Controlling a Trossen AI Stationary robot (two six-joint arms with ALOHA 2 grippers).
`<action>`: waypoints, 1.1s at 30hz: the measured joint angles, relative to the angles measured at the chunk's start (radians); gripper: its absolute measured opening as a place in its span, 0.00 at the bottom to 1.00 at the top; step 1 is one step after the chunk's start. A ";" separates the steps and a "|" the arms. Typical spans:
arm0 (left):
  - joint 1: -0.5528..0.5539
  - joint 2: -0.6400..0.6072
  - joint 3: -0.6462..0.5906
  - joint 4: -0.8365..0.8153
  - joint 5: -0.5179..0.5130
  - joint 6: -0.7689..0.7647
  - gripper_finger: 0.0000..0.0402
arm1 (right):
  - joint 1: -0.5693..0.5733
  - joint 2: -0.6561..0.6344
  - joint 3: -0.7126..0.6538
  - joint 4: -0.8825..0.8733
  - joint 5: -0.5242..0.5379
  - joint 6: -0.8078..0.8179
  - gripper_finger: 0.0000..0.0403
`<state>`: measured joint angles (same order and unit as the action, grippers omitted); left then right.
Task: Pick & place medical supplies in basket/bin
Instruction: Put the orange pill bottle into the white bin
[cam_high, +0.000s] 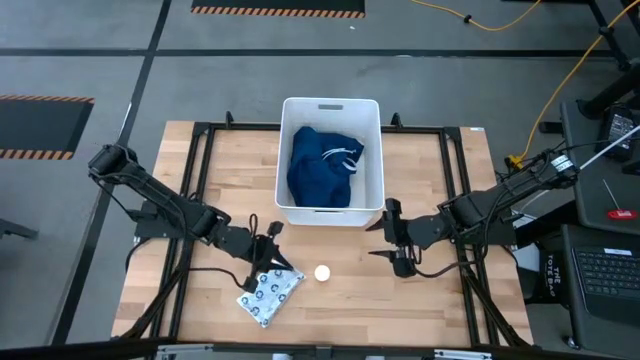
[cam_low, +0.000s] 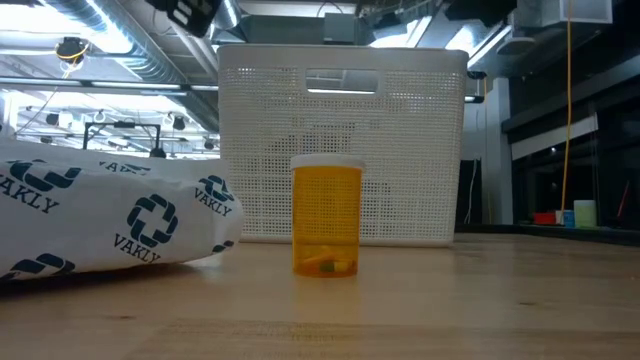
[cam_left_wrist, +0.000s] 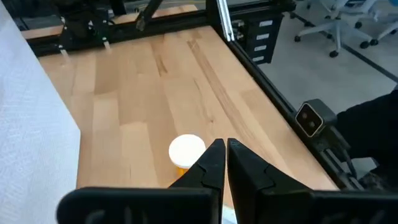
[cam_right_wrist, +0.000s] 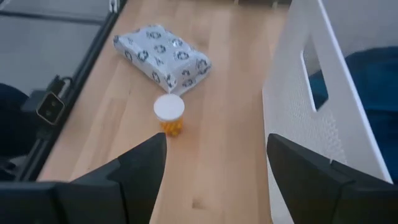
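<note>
High view is showing the white tub sitting on the wooden counter with the dark blue garment lying inside it. Outside the tub, the amber bottle is standing upright just beside the ring-printed packet. Left gripper is hovering at the packet, jaws together. Right gripper is waiting near the tub's corner, jaws apart and holding nothing.

"VAKLY" printed on white packet
</note>
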<state>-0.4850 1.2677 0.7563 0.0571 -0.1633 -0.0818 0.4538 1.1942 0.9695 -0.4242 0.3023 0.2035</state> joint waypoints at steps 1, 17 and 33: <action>0.000 0.006 0.000 0.000 0.000 -0.001 0.03 | 0.000 0.000 0.000 0.011 0.000 0.002 0.69; 0.002 0.034 0.000 -0.004 -0.001 -0.002 0.03 | 0.000 0.010 0.000 0.033 0.002 -0.007 0.69; 0.002 0.034 0.000 -0.004 -0.001 0.046 0.03 | 0.030 0.011 -0.069 0.045 -0.001 0.139 0.69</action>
<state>-0.4828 1.3014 0.7563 0.0528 -0.1638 -0.0356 0.4839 1.2057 0.9003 -0.3792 0.3016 0.3430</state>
